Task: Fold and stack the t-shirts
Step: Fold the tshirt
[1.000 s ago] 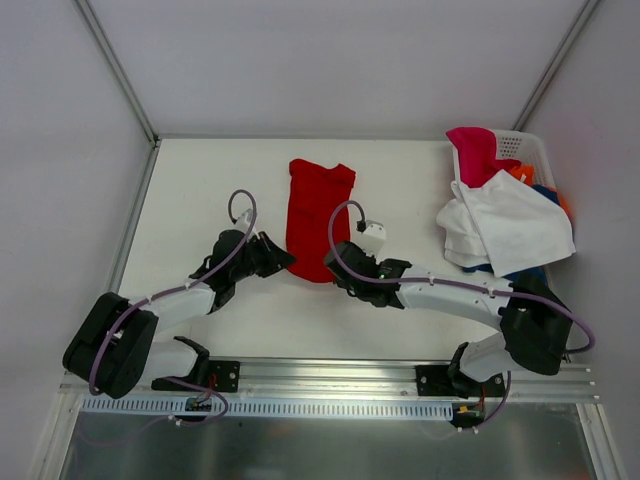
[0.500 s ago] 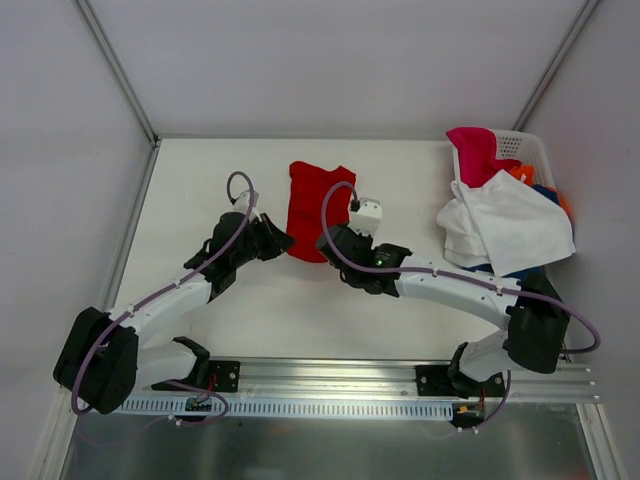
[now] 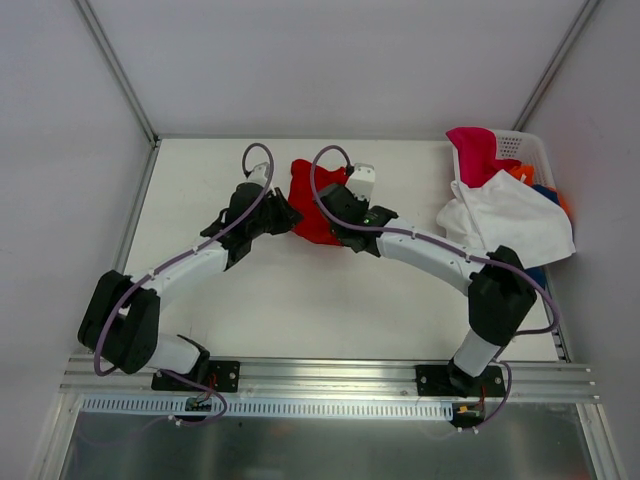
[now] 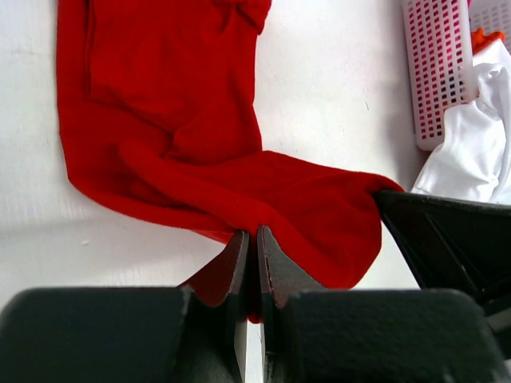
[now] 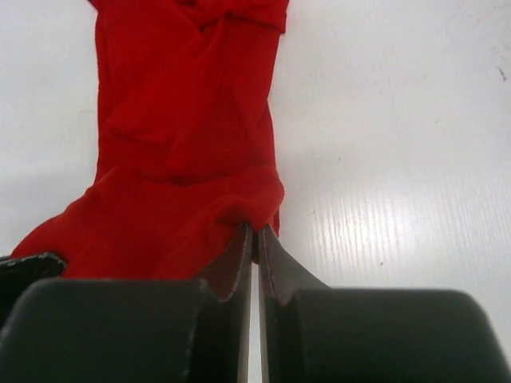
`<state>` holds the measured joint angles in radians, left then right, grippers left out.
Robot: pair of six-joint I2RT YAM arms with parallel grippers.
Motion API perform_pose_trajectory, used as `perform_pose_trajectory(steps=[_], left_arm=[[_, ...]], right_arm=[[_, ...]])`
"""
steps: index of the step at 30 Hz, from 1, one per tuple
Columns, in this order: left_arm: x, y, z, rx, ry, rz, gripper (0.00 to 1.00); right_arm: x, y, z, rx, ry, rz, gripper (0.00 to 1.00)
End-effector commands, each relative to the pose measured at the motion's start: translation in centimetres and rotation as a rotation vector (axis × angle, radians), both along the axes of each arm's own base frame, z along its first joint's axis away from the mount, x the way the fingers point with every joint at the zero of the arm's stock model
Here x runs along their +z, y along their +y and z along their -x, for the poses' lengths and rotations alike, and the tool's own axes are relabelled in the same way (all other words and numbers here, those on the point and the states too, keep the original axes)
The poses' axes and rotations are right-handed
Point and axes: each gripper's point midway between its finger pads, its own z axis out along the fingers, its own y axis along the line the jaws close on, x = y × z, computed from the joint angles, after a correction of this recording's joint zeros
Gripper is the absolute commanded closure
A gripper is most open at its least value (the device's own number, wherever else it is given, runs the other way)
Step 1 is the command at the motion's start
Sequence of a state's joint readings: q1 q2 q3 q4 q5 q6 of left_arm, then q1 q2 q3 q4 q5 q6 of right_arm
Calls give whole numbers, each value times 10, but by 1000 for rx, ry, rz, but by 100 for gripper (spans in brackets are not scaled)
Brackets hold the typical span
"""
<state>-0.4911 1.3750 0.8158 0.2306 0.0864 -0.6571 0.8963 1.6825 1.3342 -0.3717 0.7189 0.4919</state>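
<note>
The red t-shirt [image 3: 308,192] lies at the middle far part of the table, its near hem lifted and doubled over the rest. My left gripper [image 3: 287,214] is shut on the hem's left corner; the left wrist view shows red cloth [image 4: 200,152] pinched between the fingertips of that gripper [image 4: 253,236]. My right gripper [image 3: 334,216] is shut on the right corner, and in the right wrist view the cloth [image 5: 184,159] bunches at its tips [image 5: 255,231]. A white tee [image 3: 510,225], a magenta one [image 3: 472,150], an orange one [image 3: 522,172] and a blue one [image 3: 546,190] sit at the basket.
The white perforated basket [image 3: 522,146] stands at the far right corner, with the white tee draped over its near rim onto the table. In the left wrist view the basket [image 4: 439,72] and the right gripper's black body [image 4: 455,239] lie close on the right. Grey walls enclose the table.
Both grippers have moved away from the bases toward the far edge, carrying the red tee's near hem over its upper part. The visible shirt has shortened.
</note>
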Motion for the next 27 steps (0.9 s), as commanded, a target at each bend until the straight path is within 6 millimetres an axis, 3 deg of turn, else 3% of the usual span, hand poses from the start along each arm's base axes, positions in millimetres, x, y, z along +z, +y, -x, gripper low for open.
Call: perform_pose_trajectory(steps=[1,7,12,17,19,20,27], left_arm=[[20,-2,-23,13,-73,-26,100],[12,3,-53,49,-64,-53,100],[22,3,-80,63,-91,-56,100],[20,3,-100,73,-94,-67,100],[18,3,-109,76,-95,-71,100],[24,4,-115,82,-107,-62,100],[16,1,-143,53,-96,-53,100]], right_arm=[[14,0,-26,0,-29,-8,99],[10,0,-55,4,-29,15,99],[5,5,-81,26,-33,29,100],[12,21,-106,45,-55,26,99],[3,24,-114,52,-45,40,100],[10,29,-119,58,-59,27,100],[4,35,-149,49,-68,25,100]])
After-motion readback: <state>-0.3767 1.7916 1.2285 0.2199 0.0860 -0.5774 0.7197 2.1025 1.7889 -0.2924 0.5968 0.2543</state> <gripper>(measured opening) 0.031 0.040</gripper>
